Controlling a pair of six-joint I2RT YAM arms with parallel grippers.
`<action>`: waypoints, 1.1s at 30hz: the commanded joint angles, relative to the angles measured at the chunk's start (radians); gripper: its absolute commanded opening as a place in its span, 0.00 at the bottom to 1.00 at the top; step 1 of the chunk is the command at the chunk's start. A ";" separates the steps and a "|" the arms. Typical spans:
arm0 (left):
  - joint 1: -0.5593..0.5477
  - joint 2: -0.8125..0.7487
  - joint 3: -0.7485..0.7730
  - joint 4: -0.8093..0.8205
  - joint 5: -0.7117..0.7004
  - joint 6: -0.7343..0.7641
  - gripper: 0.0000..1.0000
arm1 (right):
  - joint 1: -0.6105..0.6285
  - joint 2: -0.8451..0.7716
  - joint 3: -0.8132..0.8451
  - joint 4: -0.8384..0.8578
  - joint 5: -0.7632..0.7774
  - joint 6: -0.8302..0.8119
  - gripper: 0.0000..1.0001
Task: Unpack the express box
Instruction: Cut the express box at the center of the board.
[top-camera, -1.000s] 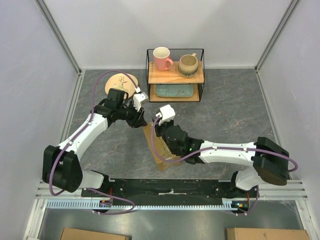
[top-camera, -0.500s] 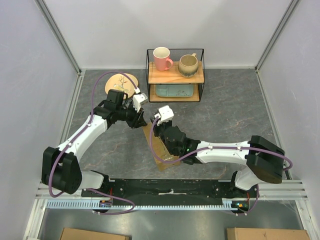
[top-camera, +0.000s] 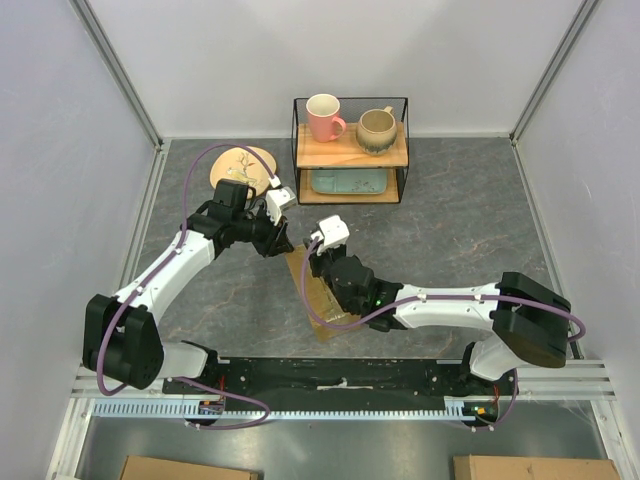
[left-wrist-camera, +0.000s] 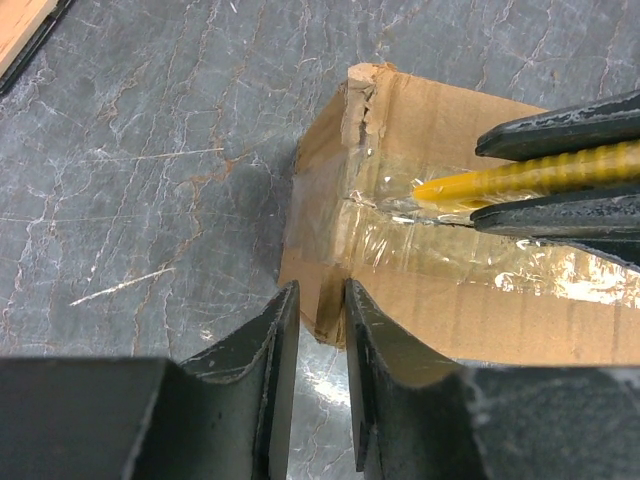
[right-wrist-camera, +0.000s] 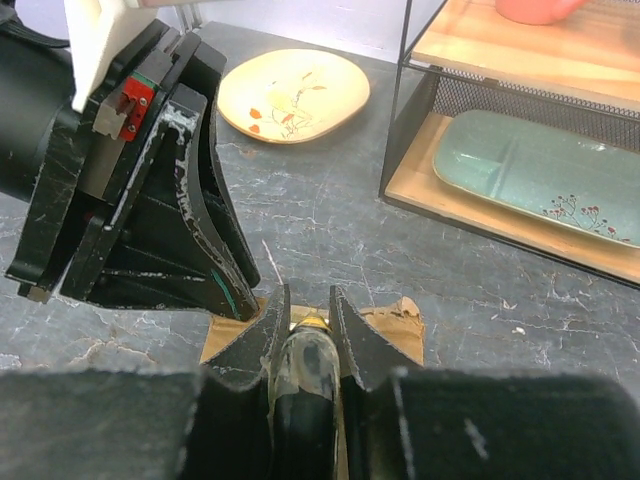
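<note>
Since the earlier frame the right jaws have stayed about where they were over the express box (top-camera: 318, 300), and the right arm's shoulder has swung slightly inward. The left jaws have narrowed. The box itself does not appear to have shifted.

Nearest of all, well on the near side of the box and past the arms' base rail, two plain cardboard boxes (top-camera: 170, 468) show only in part.

The box lies on the worktop (top-camera: 450, 230) between the two arms, slanted, with its taped seam (left-wrist-camera: 450, 255) facing up. The right jaws reach over it from the near right, pinched on a yellow-tipped tool (left-wrist-camera: 520, 175). The tool's point rests on the tape at the far end of the seam, probably to slit it so the flaps can open.

The left jaws come in from the box's far left, with a thin gap between them and the box's end corner right at the tips. Whether they already grip it I cannot tell; the pose looks meant to steady the box against the cut.

The worktop is a dark grey, marbled sheet. Beyond the box on the left lies a cream flowered plate (top-camera: 250, 160). Beyond it on the right stands a wire-framed rack (top-camera: 350, 145) holding a pink mug (top-camera: 323, 117), a beige mug (top-camera: 377, 128) and, lower, a green dish (top-camera: 348, 182). Pale panel walls (top-camera: 300, 60) enclose the space.
</note>
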 joint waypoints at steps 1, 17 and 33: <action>0.003 0.002 -0.030 -0.028 -0.023 0.017 0.31 | 0.003 -0.026 -0.026 -0.038 0.003 0.001 0.00; 0.001 0.017 -0.021 -0.028 -0.048 0.002 0.21 | 0.012 -0.068 -0.035 -0.170 -0.047 0.086 0.00; -0.025 0.021 -0.025 -0.020 -0.133 -0.027 0.02 | 0.118 -0.111 0.067 -0.535 0.106 0.258 0.00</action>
